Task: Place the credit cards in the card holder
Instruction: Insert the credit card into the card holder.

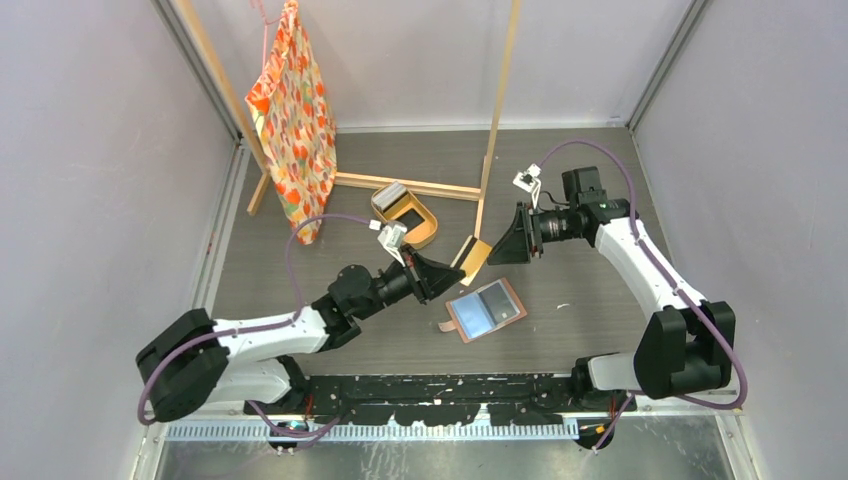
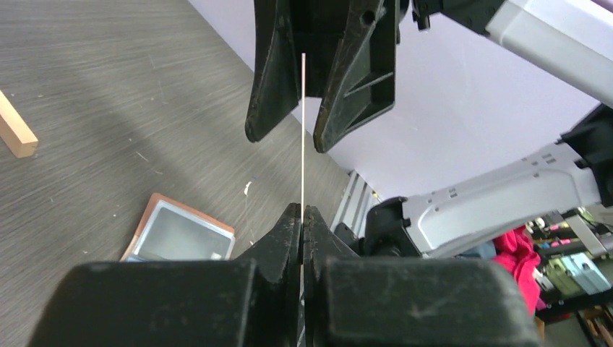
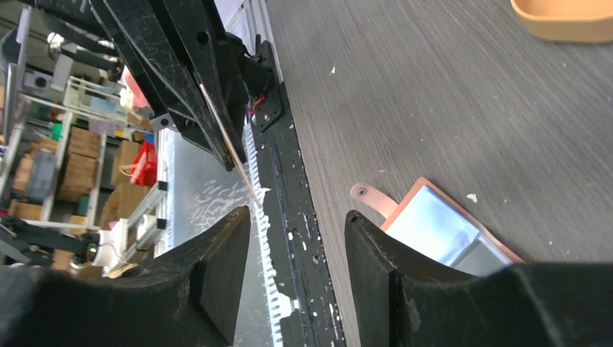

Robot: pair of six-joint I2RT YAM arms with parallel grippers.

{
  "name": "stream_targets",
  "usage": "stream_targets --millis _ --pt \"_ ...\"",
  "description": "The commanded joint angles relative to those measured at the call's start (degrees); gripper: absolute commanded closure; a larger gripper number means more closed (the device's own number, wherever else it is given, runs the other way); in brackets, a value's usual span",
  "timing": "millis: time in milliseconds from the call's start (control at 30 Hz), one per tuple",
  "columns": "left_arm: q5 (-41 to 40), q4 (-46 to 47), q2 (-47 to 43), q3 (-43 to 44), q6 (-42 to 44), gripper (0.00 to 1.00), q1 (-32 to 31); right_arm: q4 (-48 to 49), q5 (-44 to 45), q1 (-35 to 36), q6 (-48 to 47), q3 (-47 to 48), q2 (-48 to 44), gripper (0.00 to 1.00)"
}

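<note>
One tan credit card hangs in the air between the two grippers. My left gripper is shut on its near end; in the left wrist view the credit card shows edge-on as a thin pale line. My right gripper is open, its fingers standing either side of the card's far end without pinching it. The card holder lies open on the table just below, glossy pockets up, snap tab to the left. More cards sit in the oval tan tray.
A wooden rack frame stands behind the grippers, with an orange patterned cloth hanging at the back left. Its foot rests on the table. The tan tray's rim shows at the upper right of the right wrist view.
</note>
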Motion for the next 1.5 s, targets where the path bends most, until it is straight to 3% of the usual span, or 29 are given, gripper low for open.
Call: stream_targets --millis 0,233,467,567,600,667,800,933,1067,1167,1467 --pt "-6.3 11.8 4.2 1.9 -1.4 0.99 -1.2 18.5 -1.4 0.7 19.9 -3.7 -2.9 0.44" --pt "-7.7 16.6 8.3 3.1 -2.3 1.0 -1.5 23.2 -2.0 2.0 26.5 -4.3 -3.1 0.51" --pt "-4.8 18.9 11.3 4.2 -4.0 1.0 -1.6 24.1 -4.3 3.7 28.0 -3.6 -2.9 0.74" --pt "-2.4 19.4 12.6 5.2 -4.5 0.99 -1.6 23.7 -5.2 3.8 27.4 -3.3 -3.1 0.95" --pt "-1.9 19.3 12.9 5.5 -4.5 0.93 -1.6 22.6 -5.6 3.8 26.1 -3.0 -3.2 0.98" --pt "-1.1 18.6 12.5 5.4 -3.6 0.68 -1.4 15.5 -6.0 3.7 17.6 -1.1 -3.3 0.99" --pt "3.1 5.9 6.3 4.6 0.8 0.26 1.6 -10.6 2.0 3.7 -11.6 5.4 -3.1 0.99" --pt "10.2 -11.4 -3.9 5.3 8.5 0.01 6.4 -16.1 9.3 3.8 -18.1 6.5 -2.5 0.99" --pt "13.3 -27.2 -11.6 7.3 21.1 0.0 7.2 -21.4 9.6 4.2 -25.5 7.7 -0.2 0.99" --pt "17.0 -34.0 -14.0 8.9 27.0 0.0 7.3 -25.2 9.5 4.8 -29.7 8.3 1.5 0.99" --pt "23.7 -37.4 -9.5 12.3 34.0 0.03 7.4 -28.4 12.1 8.1 -35.3 8.5 5.3 0.99"
